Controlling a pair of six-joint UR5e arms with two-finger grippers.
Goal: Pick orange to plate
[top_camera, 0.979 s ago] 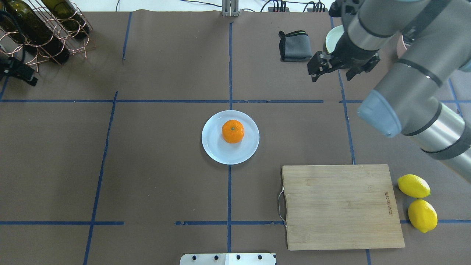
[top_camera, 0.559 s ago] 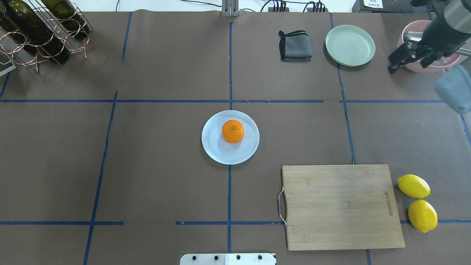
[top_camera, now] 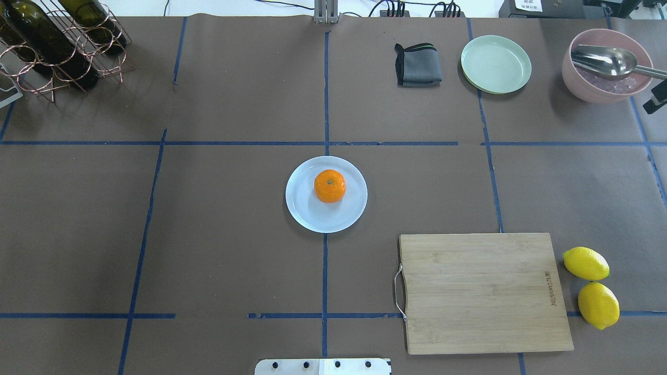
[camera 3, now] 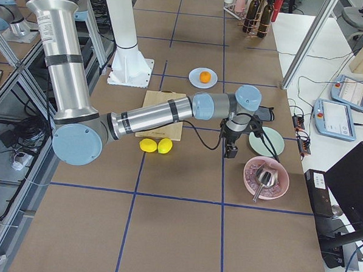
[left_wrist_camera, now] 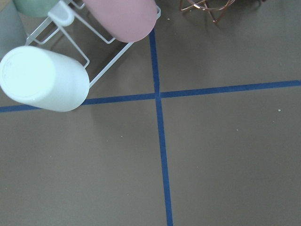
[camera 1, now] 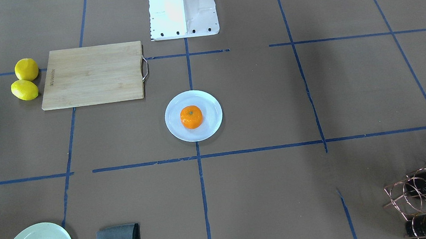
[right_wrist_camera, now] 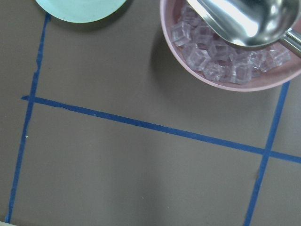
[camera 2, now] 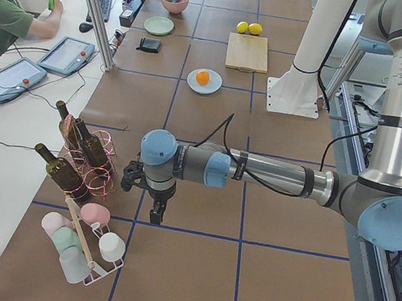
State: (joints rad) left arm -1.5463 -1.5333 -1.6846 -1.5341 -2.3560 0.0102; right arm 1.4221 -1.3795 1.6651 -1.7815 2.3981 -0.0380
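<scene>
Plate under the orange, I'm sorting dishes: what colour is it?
Pale bluish-white; the plate shows best in the overhead exterior view.

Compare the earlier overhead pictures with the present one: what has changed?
The right gripper swept rightward from above the green plate, past the pink bowl, almost out of the overhead view; the left gripper withdrew off its left edge. Nothing was gripped or released. The orange stayed on the plate.

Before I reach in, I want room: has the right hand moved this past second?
Yes. Overhead, the right hand has swung rightward, from above the round pale green plate past the round pink bowl to the right edge.
</scene>
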